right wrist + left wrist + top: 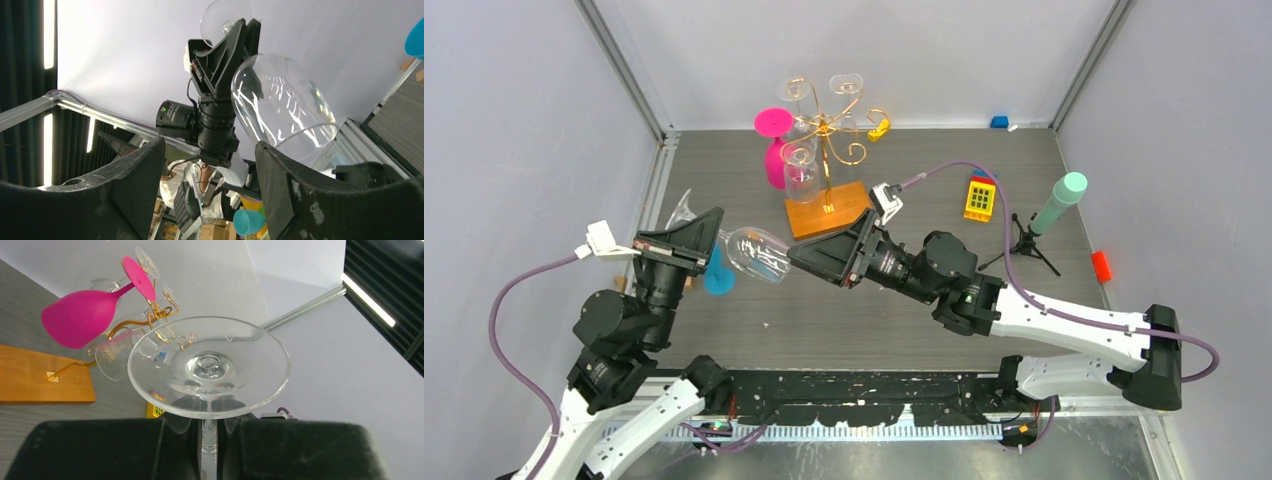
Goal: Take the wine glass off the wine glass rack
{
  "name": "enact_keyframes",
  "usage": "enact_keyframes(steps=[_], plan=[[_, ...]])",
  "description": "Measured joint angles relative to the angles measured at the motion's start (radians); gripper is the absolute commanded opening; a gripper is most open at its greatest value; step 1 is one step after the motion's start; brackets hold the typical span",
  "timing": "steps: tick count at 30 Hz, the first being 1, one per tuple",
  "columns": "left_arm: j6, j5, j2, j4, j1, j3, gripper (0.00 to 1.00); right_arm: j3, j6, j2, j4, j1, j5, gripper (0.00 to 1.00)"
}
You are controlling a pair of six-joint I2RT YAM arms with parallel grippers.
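Note:
The gold wire wine glass rack (829,128) stands on its orange-brown wooden base (826,208) at the back middle. A pink glass (774,140) and clear glasses (800,168) hang on it. My left gripper (712,242) is shut on the stem of a clear wine glass (759,255), held on its side clear of the rack. In the left wrist view the stem (209,437) sits between the jaws, with the foot (209,365) facing the camera. My right gripper (802,256) is open and empty, with its tips beside the glass bowl (280,100).
A blue object (717,278) sits on the table below the left gripper. A yellow toy block (979,198), a black tripod holding a mint cylinder (1046,222) and a red block (1101,265) are at the right. A small blue block (999,122) lies by the back wall.

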Motion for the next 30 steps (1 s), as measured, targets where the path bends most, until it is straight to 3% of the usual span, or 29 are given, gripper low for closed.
enact_keyframes(steps=[5, 16, 30], plan=[[-0.042, -0.04, -0.019, -0.001, 0.0, -0.017, 0.0, 0.004, 0.002, 0.047, 0.068, 0.001, 0.017, 0.68], [-0.031, -0.116, -0.077, -0.005, 0.0, -0.011, 0.0, 0.011, -0.029, 0.057, 0.027, 0.026, 0.074, 0.71], [-0.164, -0.112, -0.069, -0.006, 0.0, -0.016, 0.0, 0.079, -0.064, 0.181, 0.16, 0.042, -0.04, 0.53]])
